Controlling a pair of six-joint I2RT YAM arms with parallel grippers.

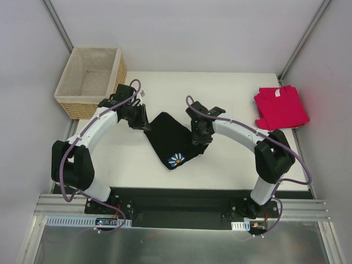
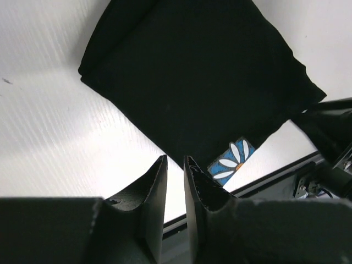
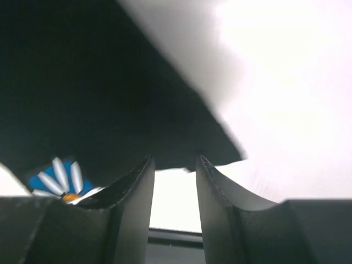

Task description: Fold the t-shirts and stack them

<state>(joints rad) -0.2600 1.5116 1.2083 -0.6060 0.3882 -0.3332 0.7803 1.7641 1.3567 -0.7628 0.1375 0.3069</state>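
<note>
Black t-shirt [image 1: 173,137], apparently folded, daisy print [image 1: 176,160]

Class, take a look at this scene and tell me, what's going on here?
Two robot arms are working on a black t-shirt, which lies folded in the middle of the table with its daisy print toward the arm bases. The left end effector and right end effector sit at opposite sides of it, jaws apart with no cloth between them. A red t-shirt lies folded at the table's far right corner, so nothing is stacked yet.
</note>
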